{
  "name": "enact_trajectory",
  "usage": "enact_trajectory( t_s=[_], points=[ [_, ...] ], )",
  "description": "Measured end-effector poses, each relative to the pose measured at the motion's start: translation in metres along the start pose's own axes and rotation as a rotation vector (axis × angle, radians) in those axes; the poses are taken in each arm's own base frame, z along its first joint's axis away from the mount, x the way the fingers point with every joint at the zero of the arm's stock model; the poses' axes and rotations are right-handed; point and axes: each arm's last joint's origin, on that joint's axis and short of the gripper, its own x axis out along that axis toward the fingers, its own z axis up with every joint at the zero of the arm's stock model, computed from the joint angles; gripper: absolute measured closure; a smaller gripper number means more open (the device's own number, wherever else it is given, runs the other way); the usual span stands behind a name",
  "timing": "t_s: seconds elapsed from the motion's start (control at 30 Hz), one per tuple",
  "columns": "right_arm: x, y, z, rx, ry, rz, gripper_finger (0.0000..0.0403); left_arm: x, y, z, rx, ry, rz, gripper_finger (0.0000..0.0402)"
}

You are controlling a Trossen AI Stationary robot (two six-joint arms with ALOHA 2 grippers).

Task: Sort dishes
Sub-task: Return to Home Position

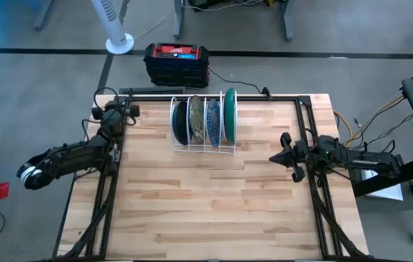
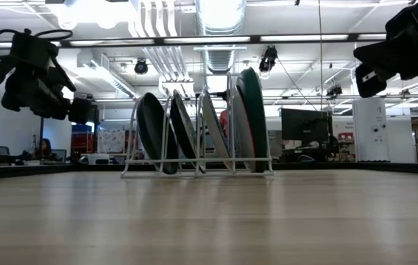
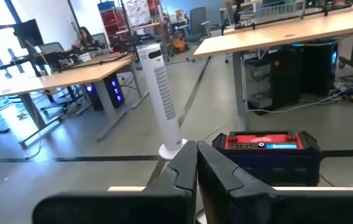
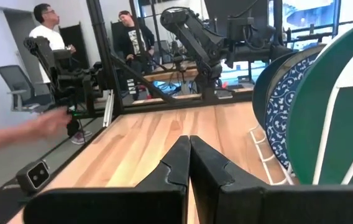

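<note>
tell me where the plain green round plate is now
In the high view the plain green round plate stands on edge in the rightmost slot of the white wire rack, beside the blue-and-white patterned plate, near the far edge of the wooden table.

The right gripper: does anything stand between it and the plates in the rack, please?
Nothing visible does: only bare tabletop lies between the right gripper and the green plate, nearest of those standing in the white rack.
</note>
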Motion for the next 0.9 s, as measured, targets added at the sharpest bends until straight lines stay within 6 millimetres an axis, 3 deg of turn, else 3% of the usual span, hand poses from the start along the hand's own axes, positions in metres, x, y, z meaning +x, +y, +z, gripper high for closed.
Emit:
enact_trajectory(
  t_s=[0.9],
  points=[
    [0.0000, 0.0000, 0.0001, 0.009, -0.001, 0.000, 0.0403, -0.0004, -0.0006, -0.0004, 0.004, 0.003, 0.005, 0.0401]
  ],
)
